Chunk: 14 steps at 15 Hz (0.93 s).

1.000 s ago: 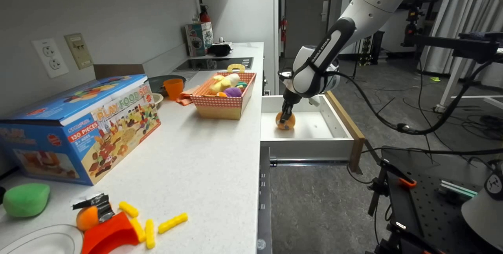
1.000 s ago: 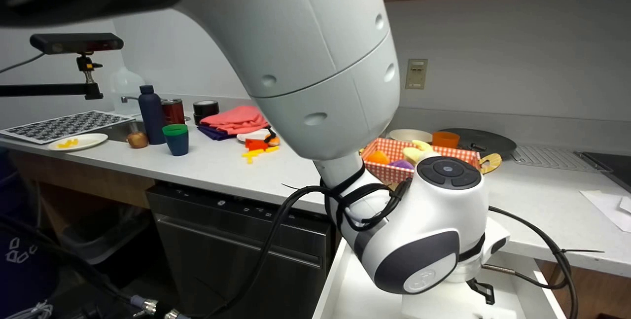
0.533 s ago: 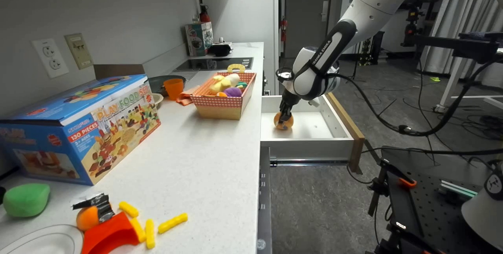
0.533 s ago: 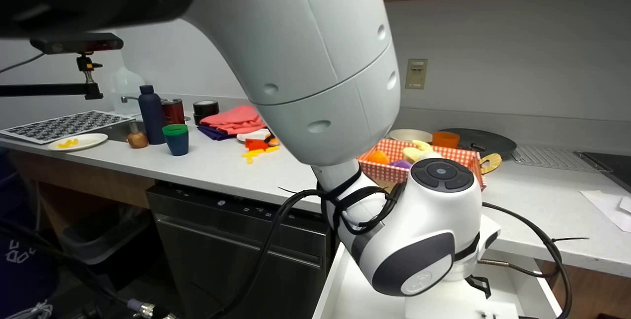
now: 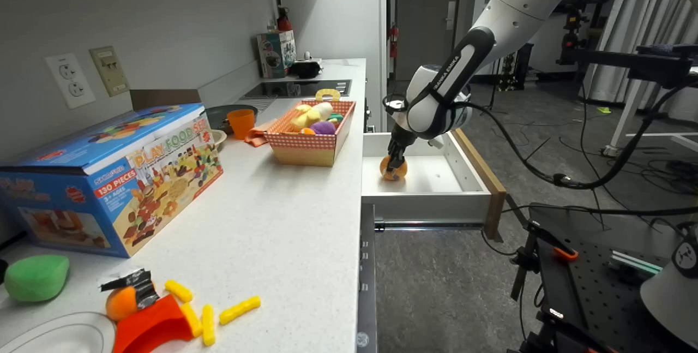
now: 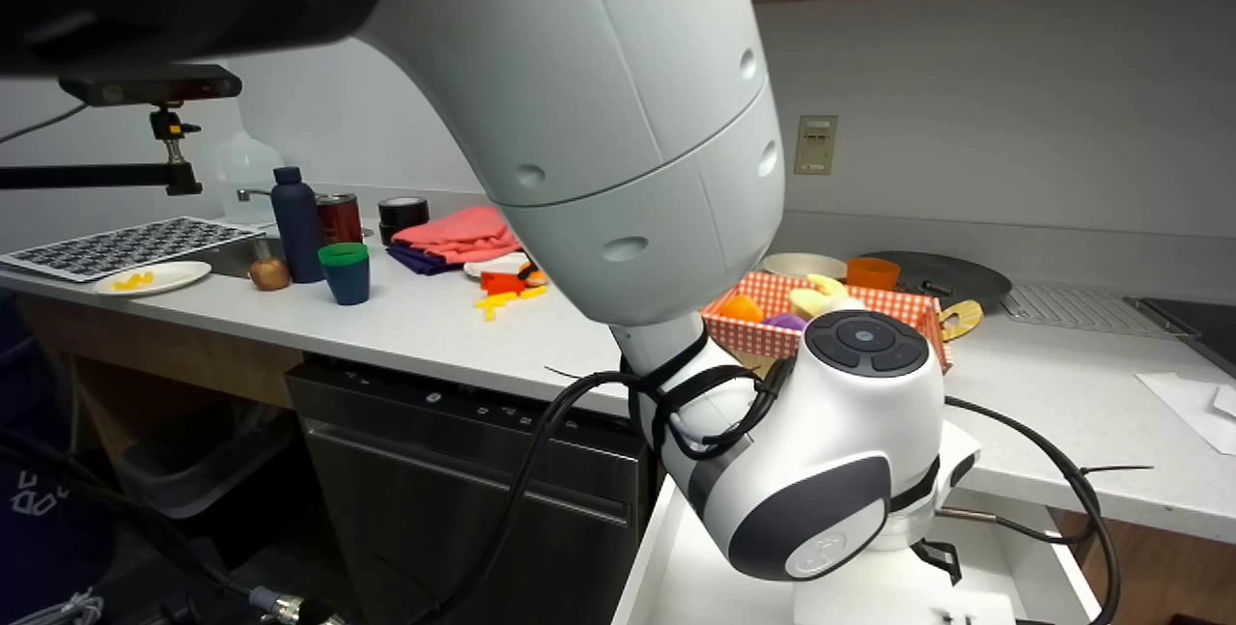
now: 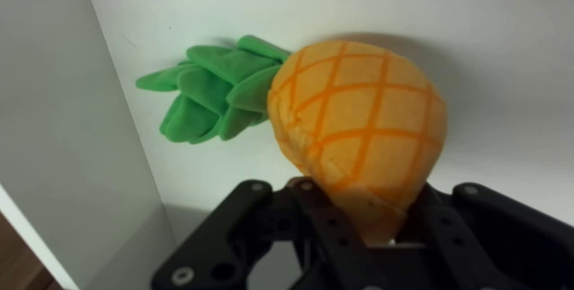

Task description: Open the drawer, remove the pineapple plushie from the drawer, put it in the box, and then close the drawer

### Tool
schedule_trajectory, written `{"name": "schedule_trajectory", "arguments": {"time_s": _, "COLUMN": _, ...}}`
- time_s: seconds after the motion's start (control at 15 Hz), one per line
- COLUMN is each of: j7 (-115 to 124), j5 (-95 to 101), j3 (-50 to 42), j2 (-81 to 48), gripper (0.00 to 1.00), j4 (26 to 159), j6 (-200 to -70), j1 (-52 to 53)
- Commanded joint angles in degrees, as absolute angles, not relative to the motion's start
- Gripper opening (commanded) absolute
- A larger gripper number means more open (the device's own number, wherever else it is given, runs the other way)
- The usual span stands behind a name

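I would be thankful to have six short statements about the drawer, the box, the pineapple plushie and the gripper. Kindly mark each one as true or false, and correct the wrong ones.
1. The drawer stands pulled open. True.
2. The box is on the counter and has a purple toy inside. True.
3. The box is tipped on its side. False: it stands upright, with its open top facing up.
4. The gripper is shut on the body of the pineapple plushie. True.
5. The pineapple plushie already lies in the box. False: it is inside the drawer.
6. The gripper hovers above the counter. False: it reaches down into the drawer.
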<state>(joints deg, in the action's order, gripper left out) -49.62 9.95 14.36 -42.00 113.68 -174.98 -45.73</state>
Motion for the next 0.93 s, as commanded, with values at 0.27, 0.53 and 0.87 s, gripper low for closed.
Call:
{"name": "schedule_trajectory", "arguments": {"time_s": 0.27, "j7": -52.8, "j5": 12.4, "j3": 13.6, "j2": -42.2, "gripper": 0.05, "j4": 113.3, "j6": -175.5, "j1": -45.4}}
{"name": "schedule_trajectory", "arguments": {"time_s": 0.53, "j7": -64.3, "j5": 14.5, "j3": 20.1, "j2": -42.4, "gripper": 0.05, "j4": 113.2, "j6": -169.3, "j1": -51.4}}
{"name": "schedule_trajectory", "arguments": {"time_s": 0.87, "j7": -73.2, "j5": 13.0, "j3": 26.2, "j2": -27.8, "gripper": 0.05, "j4": 123.6, "j6": -155.0, "j1": -55.9}}
